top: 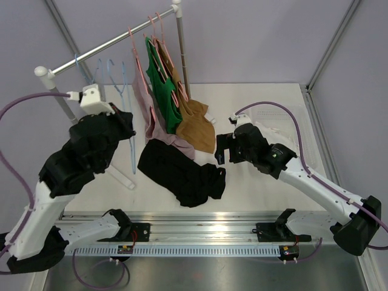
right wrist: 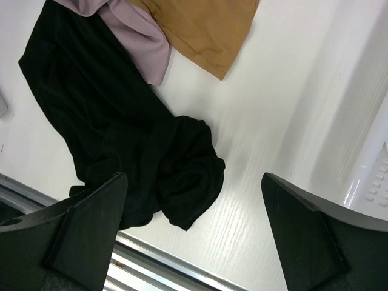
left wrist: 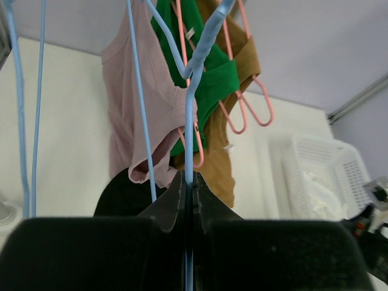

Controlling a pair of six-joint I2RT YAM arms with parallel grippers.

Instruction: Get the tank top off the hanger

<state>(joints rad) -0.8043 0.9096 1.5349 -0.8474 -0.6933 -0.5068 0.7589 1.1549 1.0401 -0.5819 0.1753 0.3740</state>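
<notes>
Top view first. The black tank top is lying on the table, crumpled into a long dark heap just in front of the hanging clothes, with its right end bunched thicker. No hanger is in it. My left gripper is up beside the rail, against a bare blue hanger whose wire runs down toward the table. The right gripper sits just off the heap's right end.

Left wrist view. The left gripper has its jaws pressed tight together on one thin wire of the blue hanger, which rises straight up from between the fingers to its twisted neck. Behind it hang a pink top, a green one and a brown one on pink hangers. A sliver of the black tank top shows low down, just above my fingers.

Right wrist view. The right gripper is spread wide with nothing between its fingers. Directly under it is the black tank top: matte, deeply creased, flatter toward the upper left and rolled into a lump at the lower right. Its upper edge touches the pink hem, next to the brown hem.
</notes>
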